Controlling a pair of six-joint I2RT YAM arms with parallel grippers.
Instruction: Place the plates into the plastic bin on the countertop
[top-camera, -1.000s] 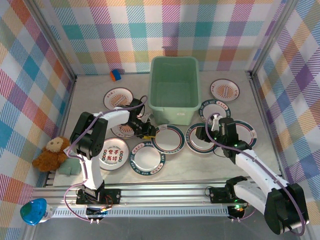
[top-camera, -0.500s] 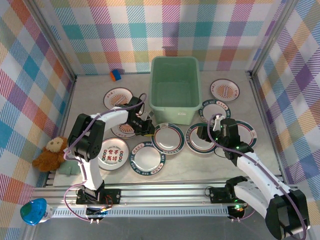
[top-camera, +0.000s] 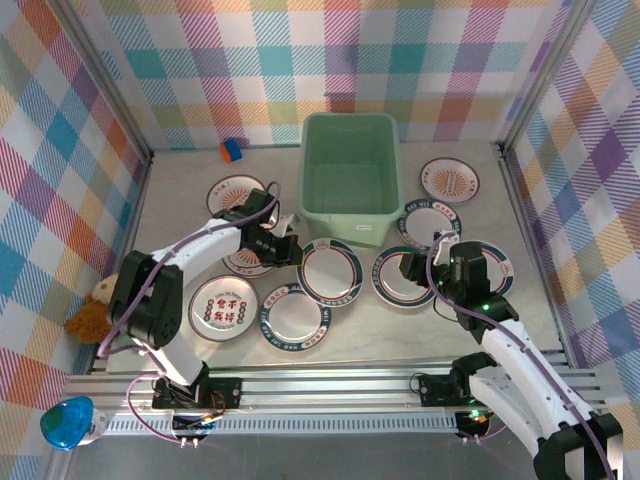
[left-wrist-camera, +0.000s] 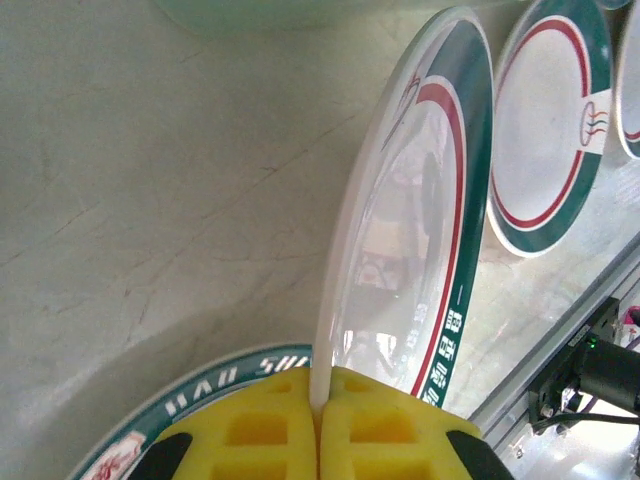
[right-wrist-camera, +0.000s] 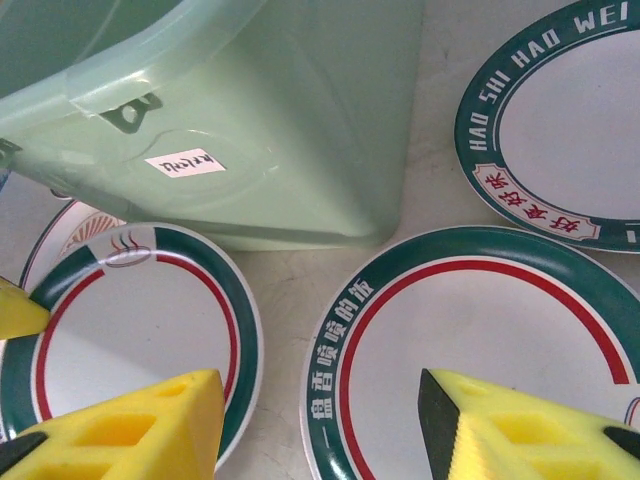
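Note:
My left gripper (top-camera: 291, 250) (left-wrist-camera: 320, 388) is shut on the rim of a teal-and-red-rimmed plate (top-camera: 330, 272) (left-wrist-camera: 430, 200). It holds the plate tilted off the countertop (top-camera: 400, 325), just in front of the mint-green plastic bin (top-camera: 348, 118) (right-wrist-camera: 250, 120). My right gripper (top-camera: 414, 268) (right-wrist-camera: 320, 425) hangs open over a similar teal-rimmed plate (top-camera: 398, 285) (right-wrist-camera: 480, 340), gripping nothing. Other plates lie flat around the bin: red-patterned ones (top-camera: 237, 195) (top-camera: 449, 180), teal-rimmed ones (top-camera: 430, 220) (top-camera: 292, 317) (top-camera: 495, 262), and one with red characters (top-camera: 222, 307).
A small blue and orange block (top-camera: 232, 150) lies at the back left. A brown stuffed toy (top-camera: 95, 310) and a pale green pad (top-camera: 140, 335) sit at the left edge. An aluminium rail (top-camera: 320, 385) runs along the front. Plaid walls close three sides.
The left gripper has raised the held plate off the counter so it stands tilted, and the left elbow swung outward. The right gripper drifted slightly right and nearer, still open.

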